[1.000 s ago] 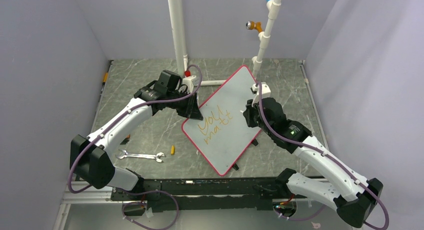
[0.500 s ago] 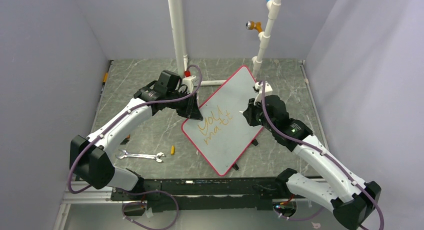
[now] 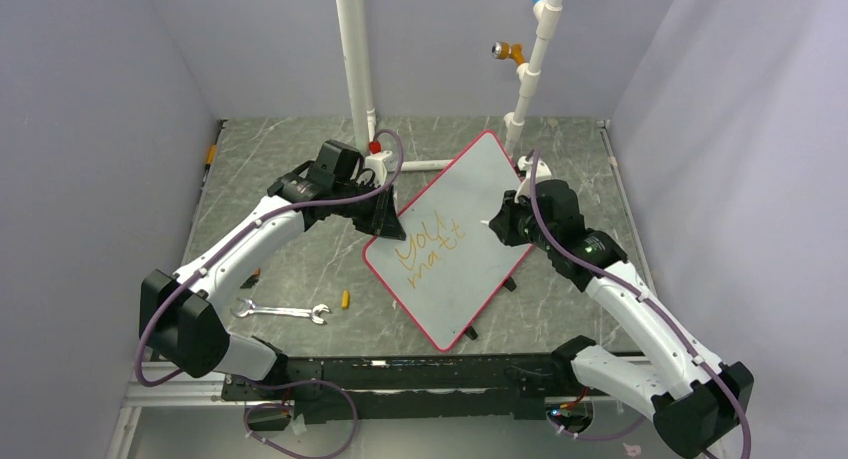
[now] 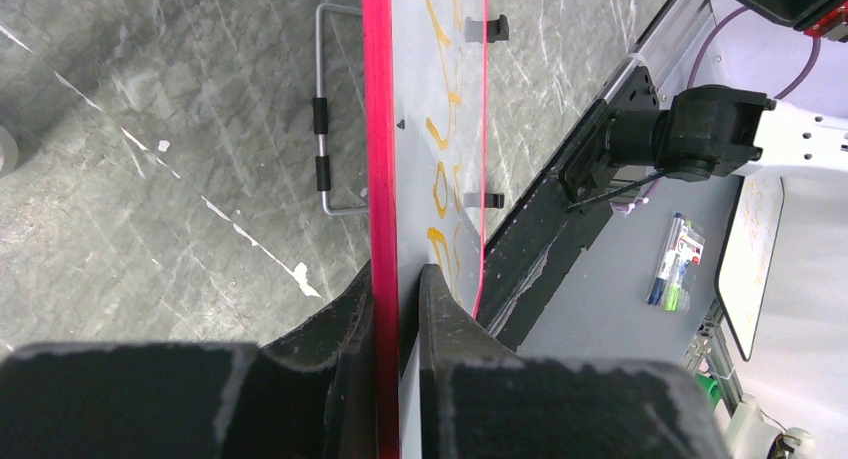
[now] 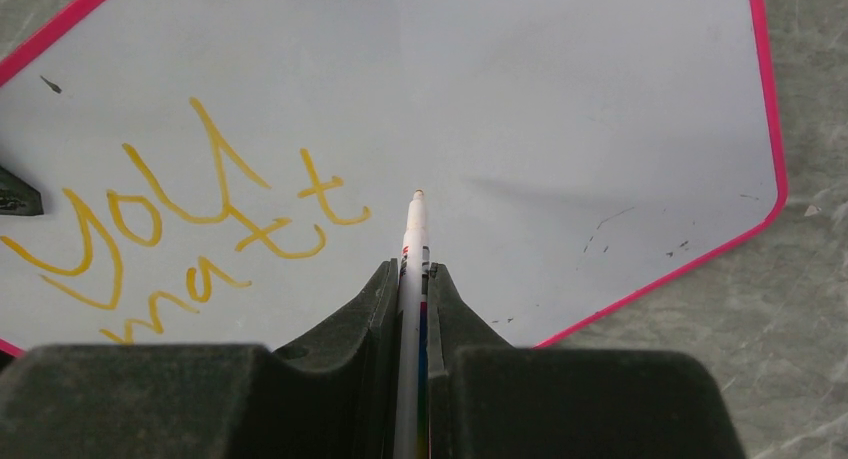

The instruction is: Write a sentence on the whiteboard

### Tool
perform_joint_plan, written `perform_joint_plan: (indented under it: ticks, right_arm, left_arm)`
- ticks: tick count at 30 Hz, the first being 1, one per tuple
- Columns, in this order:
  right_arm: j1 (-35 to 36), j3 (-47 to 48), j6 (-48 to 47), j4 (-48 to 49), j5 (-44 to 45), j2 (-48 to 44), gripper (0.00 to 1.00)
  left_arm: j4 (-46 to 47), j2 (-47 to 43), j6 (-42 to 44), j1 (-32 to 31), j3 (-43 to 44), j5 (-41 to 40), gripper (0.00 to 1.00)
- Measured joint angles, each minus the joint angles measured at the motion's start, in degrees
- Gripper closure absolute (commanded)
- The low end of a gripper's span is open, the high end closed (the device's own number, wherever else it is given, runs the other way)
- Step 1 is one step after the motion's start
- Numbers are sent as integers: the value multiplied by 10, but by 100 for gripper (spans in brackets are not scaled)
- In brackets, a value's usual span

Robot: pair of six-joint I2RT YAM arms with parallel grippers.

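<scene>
Count: one whiteboard (image 3: 470, 279), one marker (image 5: 412, 229), one wrench (image 3: 282, 311), the sentence (image 5: 190, 229) in two lines. Board sits mid-counter (image 3: 290, 169), turned diamond-wise. Left pincer (image 4: 397, 279) clenched on its red rim, at the board's 9 o'clock corner. Right pincer (image 5: 413, 274) grasping the white marker. Sentence lies at 8 o'clock from the marker tip, apart from it. Orange-yellow, slanted, reads "You matt".
</scene>
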Motion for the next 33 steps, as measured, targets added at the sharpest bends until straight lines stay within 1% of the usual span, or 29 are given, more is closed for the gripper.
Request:
perform_joint_plan:
  ticks: [15,33]
  right_arm:
    - [-3,-27,7,34,-45,6,100]
    - [-3,-27,16,82,-60,47,100]
  left_arm:
    - [0,0,0,0,0,0,100]
    - [-1,-1,0,0,0,-1,100]
